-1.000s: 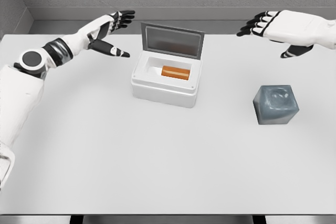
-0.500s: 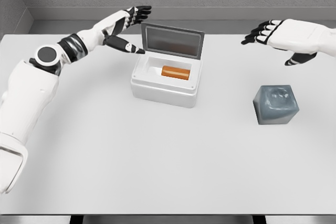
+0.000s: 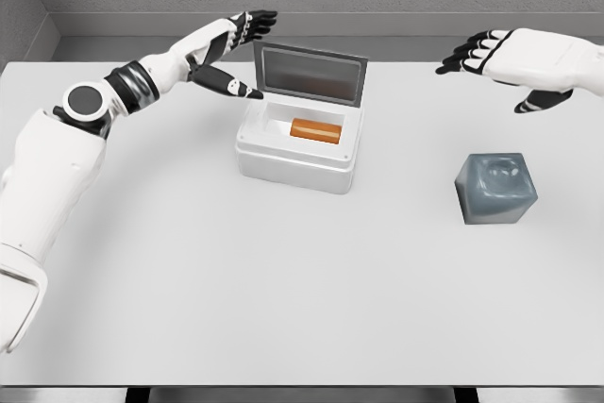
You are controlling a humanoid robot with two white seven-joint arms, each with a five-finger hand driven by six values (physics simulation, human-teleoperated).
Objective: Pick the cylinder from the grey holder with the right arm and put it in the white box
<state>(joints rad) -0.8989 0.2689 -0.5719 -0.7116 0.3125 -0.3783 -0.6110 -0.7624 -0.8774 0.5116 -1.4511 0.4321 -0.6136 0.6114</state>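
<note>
The left hand hung with fingers spread and empty just beside the raised lid of the white box. The orange cylinder lay inside that box. Farther right, the grey holder sat on the table, and above it the right hand hovered with loose, empty fingers.

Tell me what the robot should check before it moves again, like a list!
1. Orange cylinder lying inside the white box: ok.
2. Box lid standing open: ok.
3. Grey holder with nothing sticking out of it: ok.
4. Right hand holding nothing, fingers spread, up behind the holder: ok.
5. Left hand open beside the lid's left edge; touching the lid or not: cannot tell.
6. Whether the lid should be closed next: cannot tell.
</note>
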